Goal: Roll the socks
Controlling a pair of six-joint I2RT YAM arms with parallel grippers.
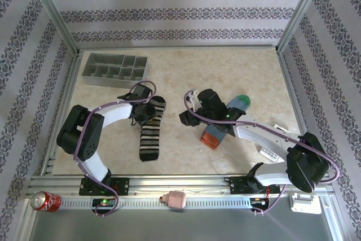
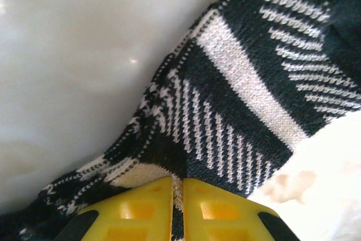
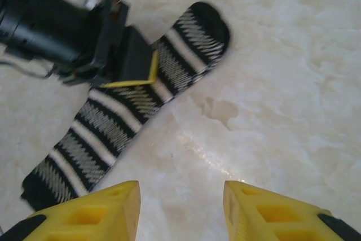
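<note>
L gripper (image 2: 177,189) clamped black sock (image 2: 237,100); R gripper (image 3: 179,195) jaws stood apart; tabletop (image 1: 237,66) beige marble-look; walls (image 1: 169,4) striped floral wallpaper

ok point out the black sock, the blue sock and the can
black sock (image 1: 151,135), top view, on the stripes at mid-length
blue sock (image 1: 241,102), top view, on the teal toe
can (image 1: 44,201), top view, on its red side
</note>
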